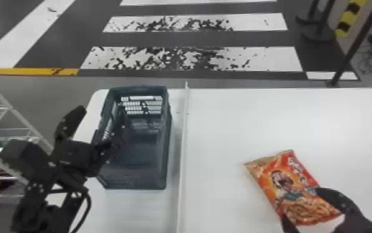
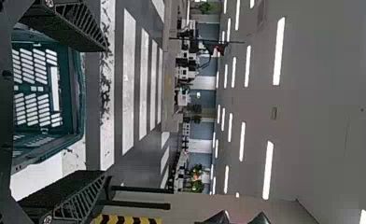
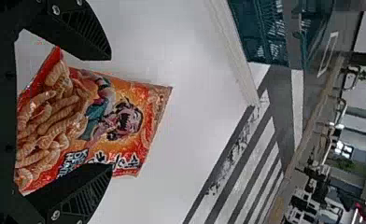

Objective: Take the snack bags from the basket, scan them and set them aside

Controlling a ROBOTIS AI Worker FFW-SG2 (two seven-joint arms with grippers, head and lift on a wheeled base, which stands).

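As we see no bags in the basket [image 1: 132,181] at 8 o'clock, we've likely just the snack bag [image 1: 283,179] at 4 to finish, scan unconfirmed, right gripper [image 3: 110,112] open above it, left gripper [image 2: 105,111] open.

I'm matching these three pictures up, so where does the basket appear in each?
Head view: the basket is on the table's left part, left of the thin divider.
Left wrist view: close up, framed by the open left hand.
Right wrist view: farther off, beyond the divider.
Shared landmark: the white floor stripes.
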